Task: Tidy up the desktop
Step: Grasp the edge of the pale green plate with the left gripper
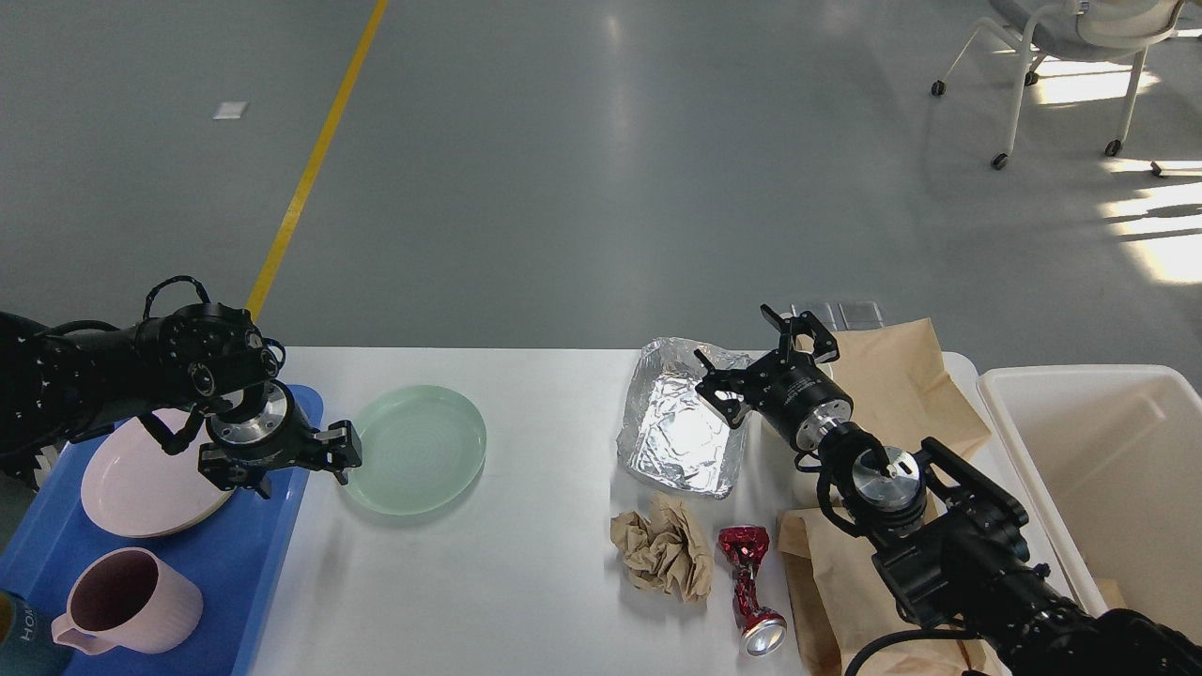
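Green plate (pixel 414 449) beside left tool (pixel 282 465)

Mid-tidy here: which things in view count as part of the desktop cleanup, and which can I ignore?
Part of the job:
desktop
green plate, beside the left gripper
foil tray, at the right gripper
crumpled paper
crushed red can
brown paper bags
blue tray
white bin

Just background:
chair
yellow floor line

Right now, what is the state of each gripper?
Left gripper: open, empty, beside the green plate.
Right gripper: open, empty, above the foil tray.
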`<action>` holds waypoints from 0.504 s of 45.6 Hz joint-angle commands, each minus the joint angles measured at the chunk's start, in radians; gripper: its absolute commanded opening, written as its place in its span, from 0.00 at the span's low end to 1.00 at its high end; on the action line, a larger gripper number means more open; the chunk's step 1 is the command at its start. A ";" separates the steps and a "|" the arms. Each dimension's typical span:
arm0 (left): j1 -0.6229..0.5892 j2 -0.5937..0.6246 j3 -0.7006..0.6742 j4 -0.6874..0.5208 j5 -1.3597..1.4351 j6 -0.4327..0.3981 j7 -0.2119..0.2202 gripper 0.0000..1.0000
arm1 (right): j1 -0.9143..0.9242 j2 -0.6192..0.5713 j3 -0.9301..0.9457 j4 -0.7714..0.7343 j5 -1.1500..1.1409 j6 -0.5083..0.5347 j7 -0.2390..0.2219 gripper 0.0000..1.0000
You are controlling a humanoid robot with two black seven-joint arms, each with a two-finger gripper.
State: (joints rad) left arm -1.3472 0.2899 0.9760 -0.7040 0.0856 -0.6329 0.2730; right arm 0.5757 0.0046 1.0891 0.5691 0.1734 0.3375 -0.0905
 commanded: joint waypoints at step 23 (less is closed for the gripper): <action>0.043 -0.066 -0.013 0.000 -0.069 0.134 0.003 0.83 | 0.000 0.000 0.000 0.000 0.000 0.000 0.000 1.00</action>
State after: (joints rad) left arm -1.3163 0.2394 0.9632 -0.7040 0.0171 -0.5223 0.2767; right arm 0.5756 0.0046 1.0891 0.5691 0.1733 0.3375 -0.0905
